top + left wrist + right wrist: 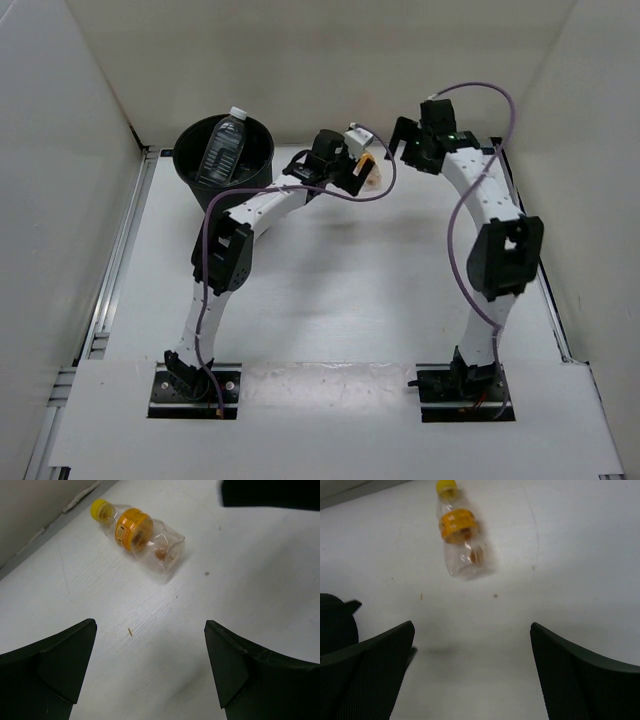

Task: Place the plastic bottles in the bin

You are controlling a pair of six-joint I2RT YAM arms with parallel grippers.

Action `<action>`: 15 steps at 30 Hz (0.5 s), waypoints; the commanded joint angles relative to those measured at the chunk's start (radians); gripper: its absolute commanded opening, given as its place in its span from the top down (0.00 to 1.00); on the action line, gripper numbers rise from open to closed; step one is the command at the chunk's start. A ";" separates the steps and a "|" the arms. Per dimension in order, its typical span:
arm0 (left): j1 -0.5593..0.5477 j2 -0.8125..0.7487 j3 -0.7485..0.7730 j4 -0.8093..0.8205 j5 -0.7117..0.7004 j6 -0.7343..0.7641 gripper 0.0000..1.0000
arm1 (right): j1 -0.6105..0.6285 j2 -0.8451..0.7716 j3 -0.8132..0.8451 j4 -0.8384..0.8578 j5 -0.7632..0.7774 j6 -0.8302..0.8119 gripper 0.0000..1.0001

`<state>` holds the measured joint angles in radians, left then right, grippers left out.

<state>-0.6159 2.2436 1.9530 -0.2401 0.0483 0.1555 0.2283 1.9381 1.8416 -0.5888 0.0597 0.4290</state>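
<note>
Orange-banded bottle (137,537) lying on its side near the far edge of the worktop (260,580), open surface around it, left tool (150,630) and right tool (472,630) wide open, empty, just short of it, clear bottle (222,148) leaning inside black bin (192,165), far-left corner.

You look down on a white table (350,290) boxed in by plain off-white panels: a back wall (330,60) across the top of the frame, a left wall (50,220) and a right wall (600,200) slanting down either side. An aluminium rail (118,270) edges the table at centre left. A pale board (330,425) spans the bottom. Light is even, shadows faint. Your wrist views show small specks (206,573) on the tabletop.
</note>
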 commanded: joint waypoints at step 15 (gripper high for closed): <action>0.200 -0.363 -0.305 -0.390 0.212 -0.120 0.00 | 0.114 0.516 0.461 0.153 0.113 -0.220 0.00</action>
<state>-0.4034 1.9736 1.6684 -0.5583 0.1833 0.0330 0.3084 2.4413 2.2162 -0.4976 0.0738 0.2668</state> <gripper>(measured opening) 0.998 0.995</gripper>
